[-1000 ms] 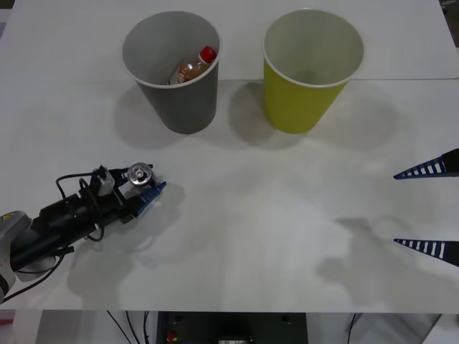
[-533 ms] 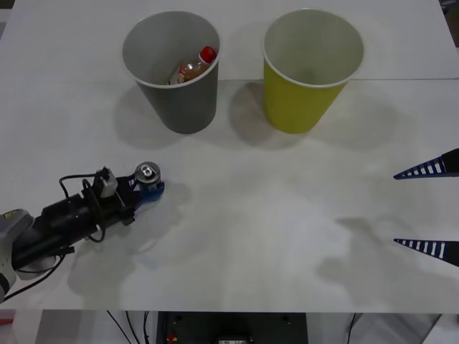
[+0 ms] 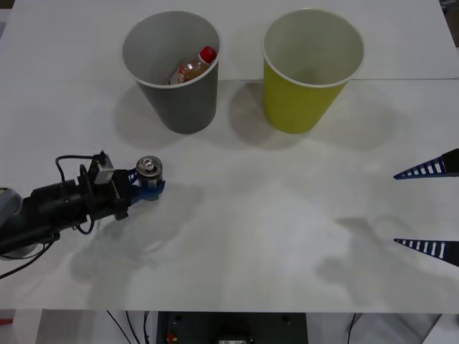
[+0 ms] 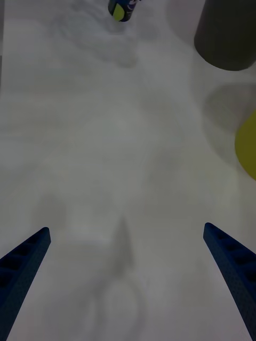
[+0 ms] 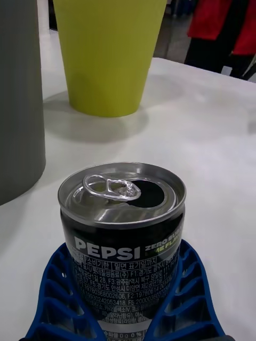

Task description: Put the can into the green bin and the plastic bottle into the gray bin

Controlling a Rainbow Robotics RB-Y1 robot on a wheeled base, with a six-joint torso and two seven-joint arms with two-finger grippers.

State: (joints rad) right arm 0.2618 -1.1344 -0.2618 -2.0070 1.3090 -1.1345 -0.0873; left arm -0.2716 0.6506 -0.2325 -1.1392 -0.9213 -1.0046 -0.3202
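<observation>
Can (image 3: 149,168) now upright, clamped by left gripper (image 3: 143,188), shifted slightly toward gray bin (image 3: 176,68). Green bin (image 3: 310,68) beyond it, bare table (image 3: 251,215) between. Right gripper (image 3: 430,208) spread open.

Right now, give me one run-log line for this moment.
left gripper: shut on can, upright | plastic bottle: in gray bin | green bin: no can | right gripper: open, idle

One can (image 3: 149,169), one bottle (image 3: 193,67), two bins: a gray bin (image 3: 176,80) and a green bin (image 3: 305,79).
</observation>
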